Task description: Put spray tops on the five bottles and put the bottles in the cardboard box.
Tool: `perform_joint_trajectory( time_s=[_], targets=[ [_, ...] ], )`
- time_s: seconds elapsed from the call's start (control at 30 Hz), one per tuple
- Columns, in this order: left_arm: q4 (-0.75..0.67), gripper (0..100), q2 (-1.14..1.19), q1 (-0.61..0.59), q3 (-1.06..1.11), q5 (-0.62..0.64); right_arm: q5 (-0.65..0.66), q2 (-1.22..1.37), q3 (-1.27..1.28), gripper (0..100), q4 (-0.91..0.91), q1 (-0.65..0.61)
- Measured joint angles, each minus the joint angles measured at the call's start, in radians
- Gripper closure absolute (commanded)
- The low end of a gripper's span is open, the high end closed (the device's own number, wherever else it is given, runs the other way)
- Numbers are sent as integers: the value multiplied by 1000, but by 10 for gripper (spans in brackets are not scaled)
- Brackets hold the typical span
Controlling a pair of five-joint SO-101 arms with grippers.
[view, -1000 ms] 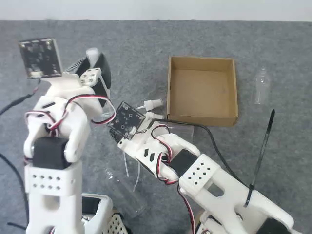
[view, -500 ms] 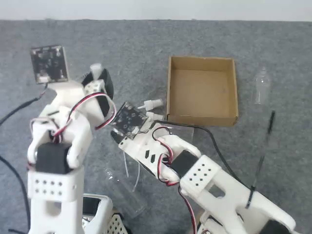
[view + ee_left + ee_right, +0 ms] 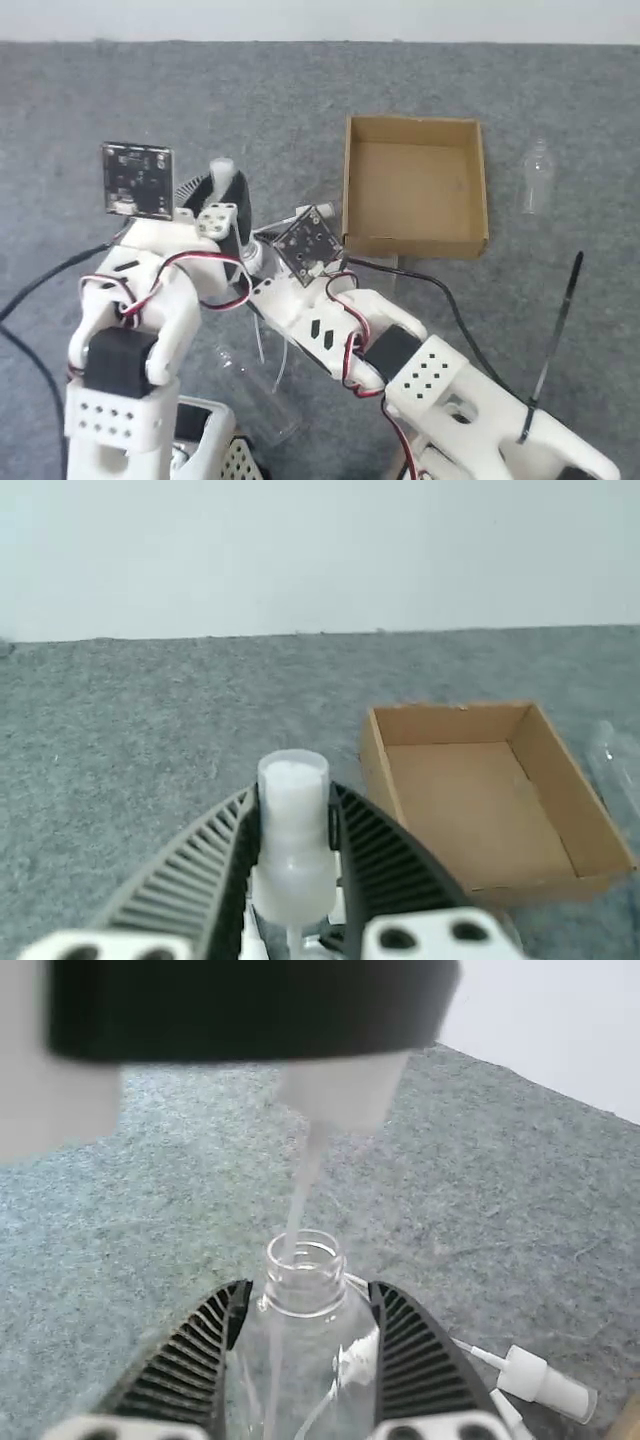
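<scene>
Right wrist view: bottle (image 3: 303,1265) inside right gripper (image 3: 306,1305)

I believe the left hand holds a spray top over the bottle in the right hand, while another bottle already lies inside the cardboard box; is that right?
Not quite: the high view shows the other bottle on the table beside the cardboard box, not inside it. The left hand does hold a spray top over the bottle in the right hand.
</scene>
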Motion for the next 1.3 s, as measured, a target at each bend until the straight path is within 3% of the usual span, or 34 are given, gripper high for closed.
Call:
perform_joint_trajectory(
  time_s=[0.13,0.47,0.7,0.87,1.3],
  targets=[
    [38,863,0,5,0,-2,0,-3,8,993,-3,2],
    [69,863,-2,5,-37,-11,-5,-3,14,993,-5,5],
    [44,922,0,-123,-43,-41,-5,-3,28,993,-5,5],
    [44,927,71,-137,-44,-86,-5,-3,28,993,-5,5],
    [77,927,130,-5,12,-135,-5,-3,28,993,-5,5]
  ],
)
